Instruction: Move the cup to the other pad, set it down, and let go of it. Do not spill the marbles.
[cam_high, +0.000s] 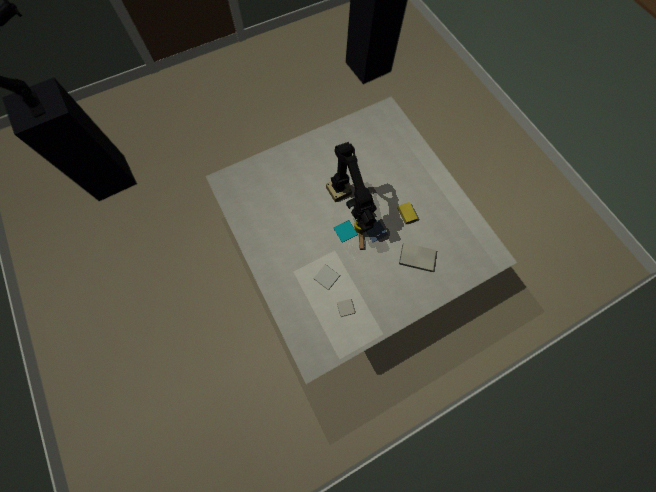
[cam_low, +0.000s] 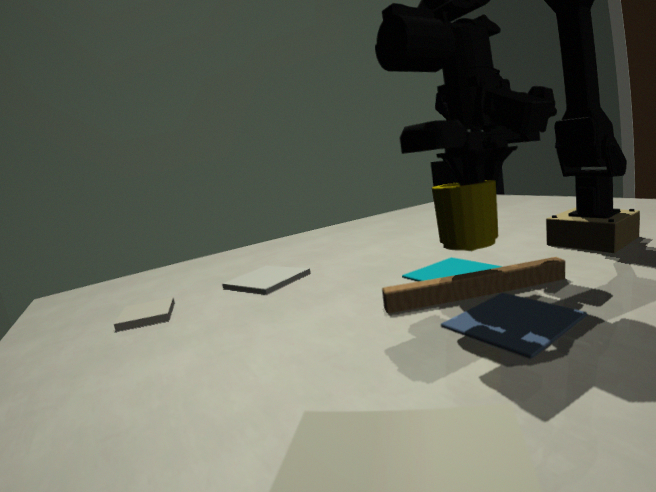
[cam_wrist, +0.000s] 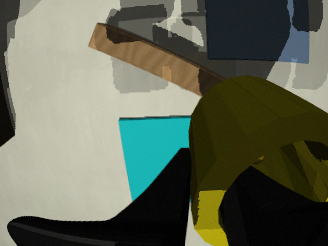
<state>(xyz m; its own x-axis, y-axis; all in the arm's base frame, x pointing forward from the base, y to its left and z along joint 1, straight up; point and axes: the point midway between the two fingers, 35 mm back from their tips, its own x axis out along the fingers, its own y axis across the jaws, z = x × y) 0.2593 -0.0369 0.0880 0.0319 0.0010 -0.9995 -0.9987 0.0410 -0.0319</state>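
Note:
The yellow cup (cam_high: 358, 227) (cam_low: 466, 217) (cam_wrist: 245, 112) hangs in the air, tilted slightly. My gripper (cam_low: 468, 182) (cam_wrist: 200, 155) is shut on the cup's wall, one finger outside and one inside. The cup is above and behind the wooden bar (cam_high: 361, 242) (cam_low: 418, 298) (cam_wrist: 150, 60) in the exterior view. The cyan pad (cam_high: 345, 231) (cam_low: 450, 268) (cam_wrist: 150, 160) lies on one side of the bar, the dark blue pad (cam_high: 378, 231) (cam_low: 519, 317) (cam_wrist: 250, 30) on the other. The marbles inside the cup are hidden.
A yellow block (cam_high: 408, 212) and a larger pale slab (cam_high: 418, 256) lie on the blue pad's side of the bar. Two flat pale tiles, one larger (cam_high: 326, 276) (cam_low: 267, 279) and one smaller (cam_high: 346, 307) (cam_low: 145, 313), lie farther off on the cyan pad's side.

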